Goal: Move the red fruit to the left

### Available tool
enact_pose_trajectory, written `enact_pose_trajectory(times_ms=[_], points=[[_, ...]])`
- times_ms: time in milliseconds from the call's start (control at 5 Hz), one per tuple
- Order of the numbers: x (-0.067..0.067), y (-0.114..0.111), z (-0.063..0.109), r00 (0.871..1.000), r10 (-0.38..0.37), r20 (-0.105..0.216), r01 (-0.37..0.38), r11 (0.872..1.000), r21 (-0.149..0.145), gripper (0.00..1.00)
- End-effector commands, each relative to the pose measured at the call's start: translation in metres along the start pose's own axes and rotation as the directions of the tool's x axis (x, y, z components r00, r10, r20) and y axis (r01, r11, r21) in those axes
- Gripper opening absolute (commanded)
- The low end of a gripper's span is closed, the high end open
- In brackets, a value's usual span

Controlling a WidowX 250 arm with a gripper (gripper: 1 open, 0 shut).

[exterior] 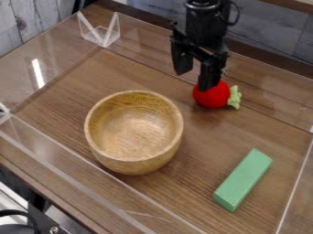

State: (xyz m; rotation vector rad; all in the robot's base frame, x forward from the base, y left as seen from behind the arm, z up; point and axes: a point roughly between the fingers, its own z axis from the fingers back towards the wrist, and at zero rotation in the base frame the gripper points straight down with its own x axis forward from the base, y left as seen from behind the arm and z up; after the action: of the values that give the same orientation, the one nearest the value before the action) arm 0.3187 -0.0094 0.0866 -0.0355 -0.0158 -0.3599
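I have the gripper (199, 66) spread wide and empty just above the red fruit (213, 93), right of the wooden bowl (134, 130); an off-centre descent could roll it away.

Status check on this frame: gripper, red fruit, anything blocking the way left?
Gripper open, fingers down, right above the red fruit, holding nothing. Fruit resting on the table, right of the wooden bowl. Bowl sits to the lower left; straight left looks unobstructed.
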Motion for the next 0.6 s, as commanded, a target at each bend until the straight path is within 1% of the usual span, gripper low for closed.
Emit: enact_pose_trajectory(times_ms=[0, 200, 400], points=[[0.014, -0.005, 0.015, 0.997, -0.064, 0.038, 0.064, 0.998, 0.013, 1.0], [0.022, -0.009, 0.019, 0.993, -0.11, 0.033, 0.109, 0.994, 0.009, 1.0], [0.027, -0.016, 0.008, 0.994, -0.103, 0.023, 0.103, 0.995, 0.005, 1.0]])
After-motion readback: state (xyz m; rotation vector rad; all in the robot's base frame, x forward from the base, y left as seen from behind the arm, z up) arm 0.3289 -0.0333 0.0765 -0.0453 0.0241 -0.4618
